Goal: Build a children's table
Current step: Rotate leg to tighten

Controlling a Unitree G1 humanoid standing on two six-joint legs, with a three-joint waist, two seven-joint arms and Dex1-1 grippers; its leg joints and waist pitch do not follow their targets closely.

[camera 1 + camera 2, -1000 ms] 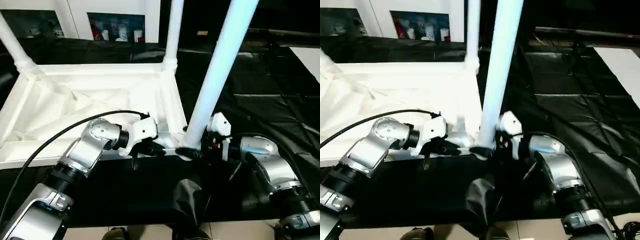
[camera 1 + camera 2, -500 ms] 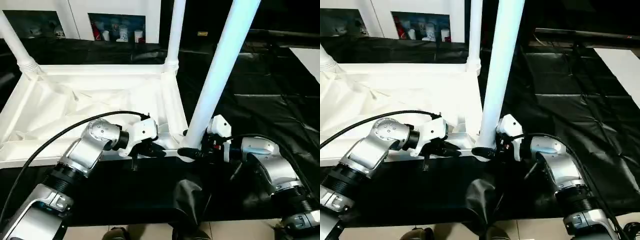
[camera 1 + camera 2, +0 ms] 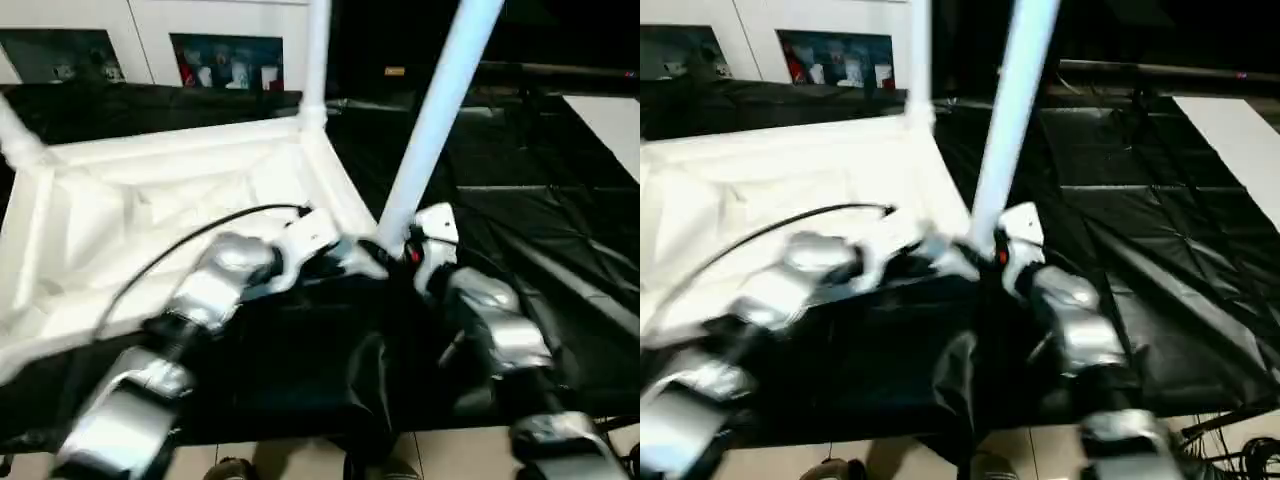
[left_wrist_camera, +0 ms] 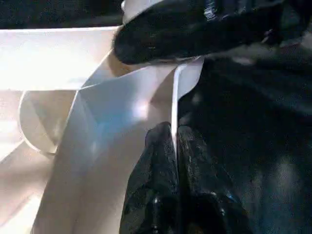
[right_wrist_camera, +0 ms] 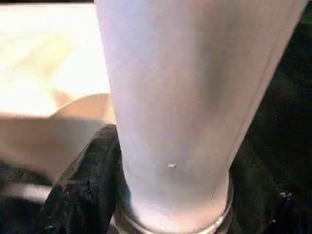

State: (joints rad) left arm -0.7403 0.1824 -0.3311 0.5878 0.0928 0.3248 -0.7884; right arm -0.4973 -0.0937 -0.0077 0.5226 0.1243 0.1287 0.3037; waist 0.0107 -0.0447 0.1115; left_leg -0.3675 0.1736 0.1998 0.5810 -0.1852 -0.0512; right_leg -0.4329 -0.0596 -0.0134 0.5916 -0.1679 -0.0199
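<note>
Looks like a lab/demo room: black plastic sheeting [image 3: 560, 220] over work surface, white far wall w/ dark display window [image 3: 225, 62] holding small colored items, tiled floor [image 3: 300, 465] near.

one white tabletop [image 3: 150, 190], three upright white legs [image 3: 435, 110], two silver arms [image 3: 200, 300], one black sheet [image 3: 560, 230].

Motion smears my head views: both forearms streak and the tabletop [image 3: 150, 190] edges go soft. Its white plastic glares against the dark black sheeting [image 3: 560, 230]. At my right wrist the leg [image 5: 195, 87] looms close, unfocused, shaded on one side.
</note>
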